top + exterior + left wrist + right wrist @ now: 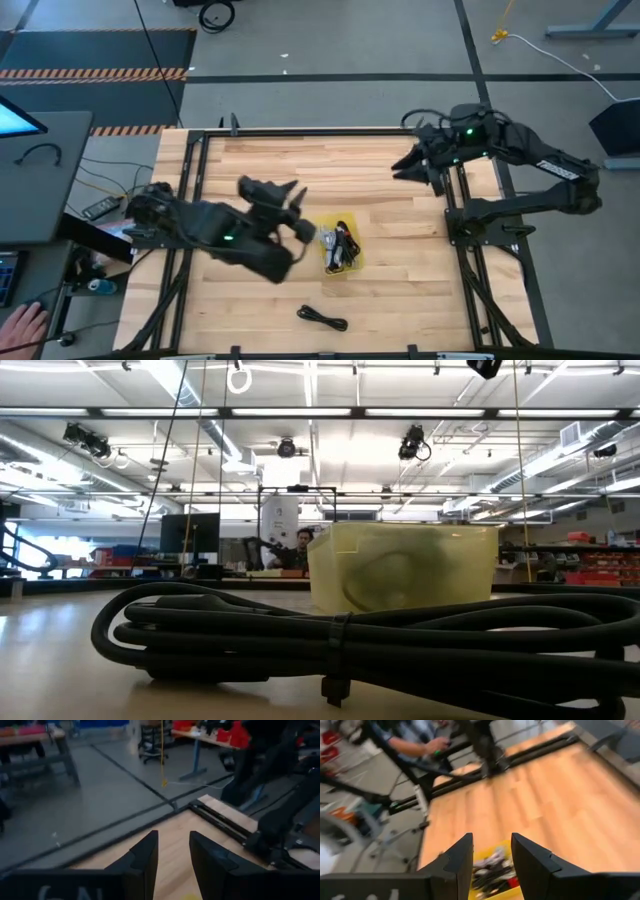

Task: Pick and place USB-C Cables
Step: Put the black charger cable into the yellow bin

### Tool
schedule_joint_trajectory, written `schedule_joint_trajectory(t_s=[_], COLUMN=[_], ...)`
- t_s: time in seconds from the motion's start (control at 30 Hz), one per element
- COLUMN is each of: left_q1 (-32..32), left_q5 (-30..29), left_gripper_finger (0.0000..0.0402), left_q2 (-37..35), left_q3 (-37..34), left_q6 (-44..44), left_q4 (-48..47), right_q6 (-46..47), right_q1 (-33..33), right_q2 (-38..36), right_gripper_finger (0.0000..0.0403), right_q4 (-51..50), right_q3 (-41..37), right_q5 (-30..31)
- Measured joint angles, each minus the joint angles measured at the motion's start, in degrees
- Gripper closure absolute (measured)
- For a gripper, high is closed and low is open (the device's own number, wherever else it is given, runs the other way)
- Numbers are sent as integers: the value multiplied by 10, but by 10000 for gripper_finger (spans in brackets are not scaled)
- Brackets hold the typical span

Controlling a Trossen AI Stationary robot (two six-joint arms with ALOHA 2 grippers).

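Because the left hand [300,205] hovers empty with fingers slightly parted beside the yellow bin [341,247] of USB-C cables [340,243] at frame centre, a skewed descent risks snagging several, leaving the lone black cable [322,318] at lower centre of the surface [400,270].

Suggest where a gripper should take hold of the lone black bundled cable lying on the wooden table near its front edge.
Grip the black bundled cable across its tied middle, coming straight down from above. It lies flat and elongated on the bare wooden table, apart from the yellow tray, and fingers would probably fit either side.

No readable text, labels or numbers anywhere; pale marks on the left wrist housing are illegible.
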Motion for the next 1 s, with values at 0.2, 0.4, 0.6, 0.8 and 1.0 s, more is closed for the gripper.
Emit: schedule_joint_trajectory(t_s=[0.2,0.4,0.6,0.8,1.0], left_q1=[-36,-54,-71,-84,-88], left_q5=[-10,-9,-6,-4,33], left_gripper_finger=[285,285,285,285,285], left_q2=[-37,-56,-64,-64,-64], left_q3=[-1,-1,-1,-1,-1], left_q6=[90,159,207,223,224], left_q4=[-8,-14,-19,-22,-28], right_q6=[80,187,307,403,443], right_q1=[102,206,308,384,416], right_q2=[60,147,247,335,396], right_gripper_finger=[265,272,273,274,274], right_q4=[13,35,65,138,209], right_q3=[0,0,0,0,0], right_q5=[0,0,-10,-26,0])
